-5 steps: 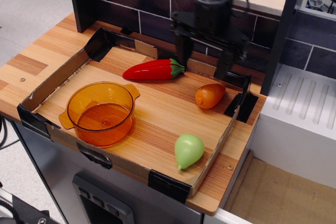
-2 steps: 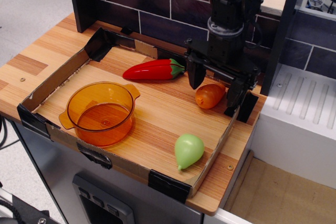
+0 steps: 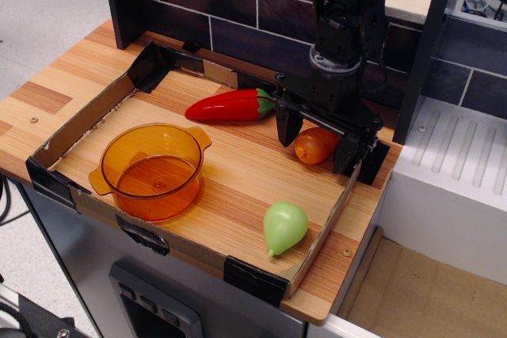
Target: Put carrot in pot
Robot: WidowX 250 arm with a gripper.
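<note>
The carrot is a stubby glossy orange toy lying on the wooden board at the right, near the cardboard wall. My gripper is open and lowered around it, one black finger to its left and the other to its right; the carrot lies in the gap between them. I cannot tell if the fingers touch it. The pot is translucent orange with two small handles. It stands empty at the front left of the board, well away from the gripper.
A red chili pepper lies at the back middle, just left of the gripper. A pale green pear-shaped toy lies at the front right. A low cardboard wall rings the board. A dark brick wall stands behind.
My gripper has come almost straight down, so its open fingers now straddle the carrot. The carrot, pot and other toys have not moved.
</note>
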